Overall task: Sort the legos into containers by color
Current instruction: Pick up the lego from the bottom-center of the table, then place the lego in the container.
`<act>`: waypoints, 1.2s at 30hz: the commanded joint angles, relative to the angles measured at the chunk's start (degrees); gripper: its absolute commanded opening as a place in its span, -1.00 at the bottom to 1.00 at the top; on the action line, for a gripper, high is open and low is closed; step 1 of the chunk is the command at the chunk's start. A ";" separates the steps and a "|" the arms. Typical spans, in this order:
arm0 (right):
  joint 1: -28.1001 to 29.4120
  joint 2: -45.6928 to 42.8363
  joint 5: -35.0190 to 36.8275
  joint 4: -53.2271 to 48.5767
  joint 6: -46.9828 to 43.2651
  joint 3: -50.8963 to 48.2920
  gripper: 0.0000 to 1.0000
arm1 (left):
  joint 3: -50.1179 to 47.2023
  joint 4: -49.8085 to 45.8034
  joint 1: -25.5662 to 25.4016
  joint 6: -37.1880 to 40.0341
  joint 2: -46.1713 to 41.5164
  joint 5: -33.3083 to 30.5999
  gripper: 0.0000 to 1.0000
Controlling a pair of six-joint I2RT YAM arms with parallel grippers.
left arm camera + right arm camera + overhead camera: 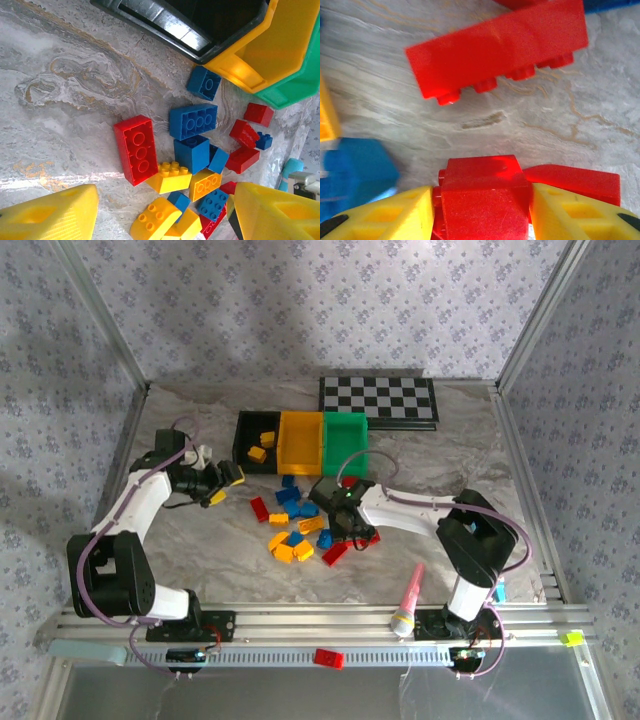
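Note:
Red, yellow and blue legos lie in a loose pile mid-table, in front of the black bin, yellow bin and green bin. Two yellow bricks lie in the black bin. My right gripper is low over the pile's right side; in the right wrist view it is closing on a red brick, just above the table. My left gripper hovers left of the pile, open and empty. The left wrist view shows a long red brick and blue bricks ahead of its fingers.
A checkerboard lies behind the green bin. A pink marker and a teal marker lie near the right arm's base. One red brick sits on the front rail. Another long red brick lies ahead of the right gripper.

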 commanded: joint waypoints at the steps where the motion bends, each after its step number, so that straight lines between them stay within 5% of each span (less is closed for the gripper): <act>1: 0.26 0.56 0.98 -1.14 2.39 -1.95 0.07 | 0.12 0.19 0.18 0.19 -1.30 1.71 0.43; 10: 0.67 0.76 1.04 0.94 2.33 -1.64 -0.20 | 0.14 -0.05 0.13 0.43 -1.37 1.87 0.43; 24: -0.33 -5.89 2.92 -1.03 0.44 2.49 -0.30 | 0.10 0.21 0.17 0.25 -1.43 2.13 0.44; 36: -17.56 1.38 0.83 6.31 -13.17 20.13 -0.26 | -0.20 0.10 0.04 0.28 -0.40 2.96 0.44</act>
